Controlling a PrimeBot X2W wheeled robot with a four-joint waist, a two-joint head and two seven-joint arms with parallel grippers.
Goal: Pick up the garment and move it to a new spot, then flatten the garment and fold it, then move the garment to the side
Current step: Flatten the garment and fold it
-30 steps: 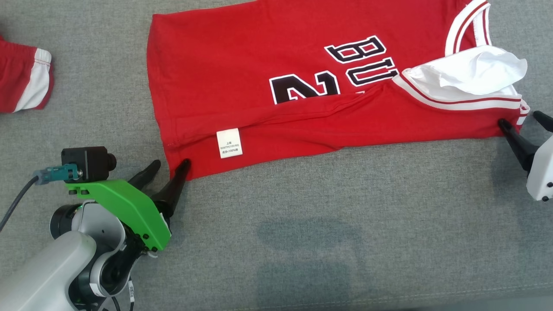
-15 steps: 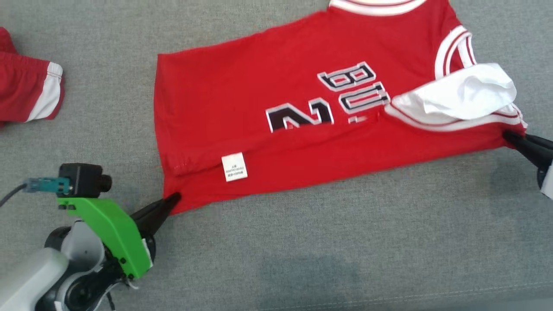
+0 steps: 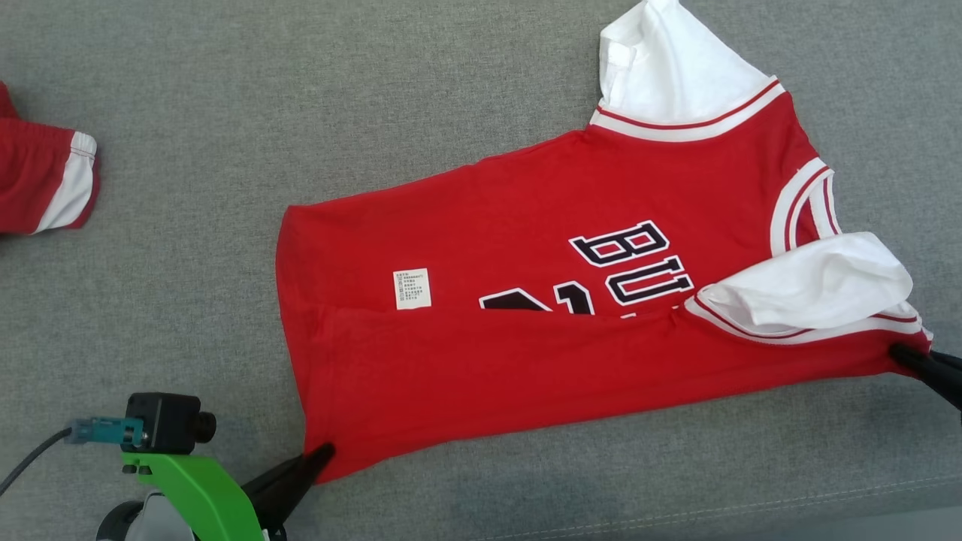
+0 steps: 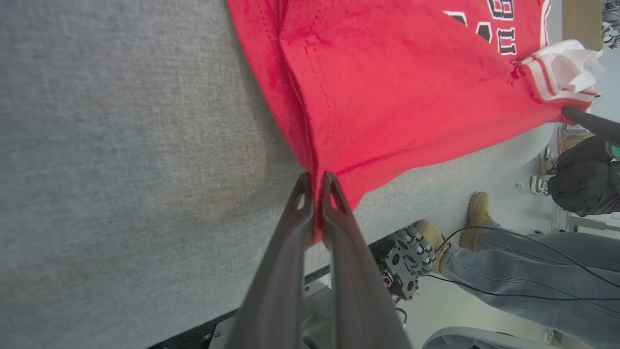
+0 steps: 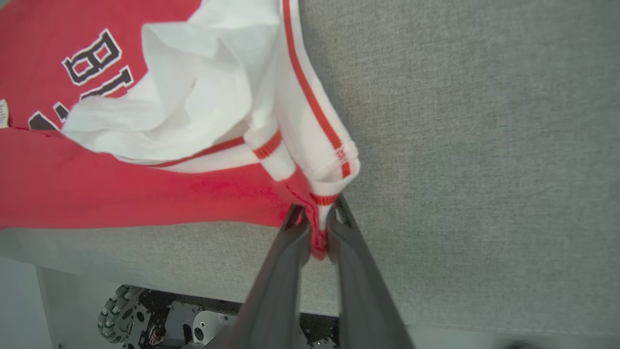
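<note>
the left gripper (image 3: 319,455) is pinching the near hem corner of the red jersey (image 3: 526,361), its two dark fingers pressing together on the cloth, as the left wrist view is showing plainly. the right gripper (image 3: 906,355) is pinching the jersey too, at the corner by the armhole, where red body and striped white trim are meeting. in the right wrist view a bunch of red and white fabric is sitting between its closed fingers.

the jersey is lying on the grey fabric surface (image 3: 301,113), stretching between the two grippers along its near edge, hem toward the robot's left and neck toward its right. its near part is folding over the front, covering part of the black-and-white lettering (image 3: 631,261). a white label (image 3: 412,288) is showing near the hem. one white sleeve (image 3: 815,285) is lying crumpled just beside the right gripper.

another red-and-white garment (image 3: 45,184) is lying well apart at the left edge. in the left wrist view a person's legs in jeans (image 4: 533,261) and tan boots (image 4: 477,213) are standing beyond the surface's edge.
</note>
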